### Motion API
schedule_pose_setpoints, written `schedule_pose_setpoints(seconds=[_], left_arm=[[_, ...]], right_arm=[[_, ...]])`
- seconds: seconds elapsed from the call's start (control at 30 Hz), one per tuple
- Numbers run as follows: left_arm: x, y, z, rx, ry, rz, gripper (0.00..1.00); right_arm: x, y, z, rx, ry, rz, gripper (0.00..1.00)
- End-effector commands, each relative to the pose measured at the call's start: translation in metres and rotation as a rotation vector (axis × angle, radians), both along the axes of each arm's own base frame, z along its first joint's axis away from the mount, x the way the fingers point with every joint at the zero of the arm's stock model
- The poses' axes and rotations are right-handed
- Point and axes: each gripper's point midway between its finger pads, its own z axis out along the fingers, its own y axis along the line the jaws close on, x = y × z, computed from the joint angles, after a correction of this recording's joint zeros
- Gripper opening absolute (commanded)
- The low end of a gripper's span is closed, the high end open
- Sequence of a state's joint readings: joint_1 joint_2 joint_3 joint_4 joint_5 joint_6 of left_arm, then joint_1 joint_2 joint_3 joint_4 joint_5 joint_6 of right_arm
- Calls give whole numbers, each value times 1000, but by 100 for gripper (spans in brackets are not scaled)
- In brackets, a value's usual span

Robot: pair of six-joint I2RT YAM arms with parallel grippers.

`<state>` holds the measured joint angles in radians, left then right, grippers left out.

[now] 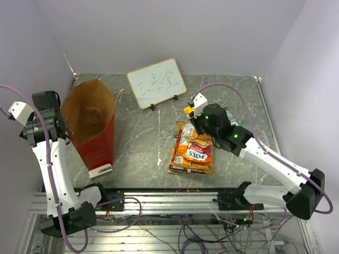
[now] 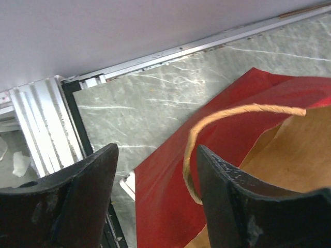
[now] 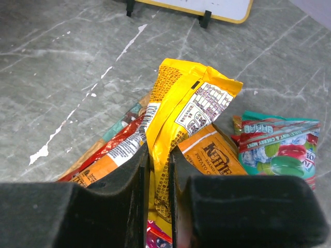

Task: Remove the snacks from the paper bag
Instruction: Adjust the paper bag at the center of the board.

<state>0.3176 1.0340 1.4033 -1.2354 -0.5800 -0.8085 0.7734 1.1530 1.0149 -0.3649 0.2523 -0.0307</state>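
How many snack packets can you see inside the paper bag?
0. The paper bag, on the left, shows only bare brown paper inside in the top and left wrist views; its shadowed bottom could hide one.

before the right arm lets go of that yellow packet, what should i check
1. Right gripper shut on yellow packet: ok.
2. Packet held over the snack pile, away from the paper bag: ok.
3. Left gripper open, holding nothing: ok.
4. Left gripper clear of the bag's handle loop: cannot tell.
5. Bag upright, mouth open: ok.
6. Bag emptied: cannot tell, its bottom is in shadow.
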Motion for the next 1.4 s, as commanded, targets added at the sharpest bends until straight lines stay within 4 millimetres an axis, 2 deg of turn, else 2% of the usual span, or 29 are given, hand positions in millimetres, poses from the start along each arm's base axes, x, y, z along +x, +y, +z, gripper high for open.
schedule_pose_setpoints(seconds=[0.0,0.2,0.33,0.37,0.43,0.57,0.73,0.9,1.13,1.37], left_arm=[[-18,9,0,49,54,75,75],[-29,15,14,85,56,129,84],[-34,16,28,95,31,151,87],[-35,15,33,97,14,148,90],[-31,12,41,97,-36,124,96],[-19,4,46,69,-107,63,100],[-4,1,47,59,-103,-17,99],[-8,0,52,49,-115,16,100],[-26,4,76,95,-187,85,100],[-19,-4,109,155,-261,-61,99]], right_arm=[[-1,10,14,66,5,22,0],[-3,16,11,83,24,43,0],[-1,15,13,66,11,48,0],[-1,14,12,62,9,47,0],[-1,14,10,56,9,47,0],[-3,13,5,57,19,47,0],[-4,11,3,59,22,39,0],[-4,11,1,56,26,41,0],[-3,12,-1,4,17,80,0],[-4,5,-3,-122,-31,166,0]])
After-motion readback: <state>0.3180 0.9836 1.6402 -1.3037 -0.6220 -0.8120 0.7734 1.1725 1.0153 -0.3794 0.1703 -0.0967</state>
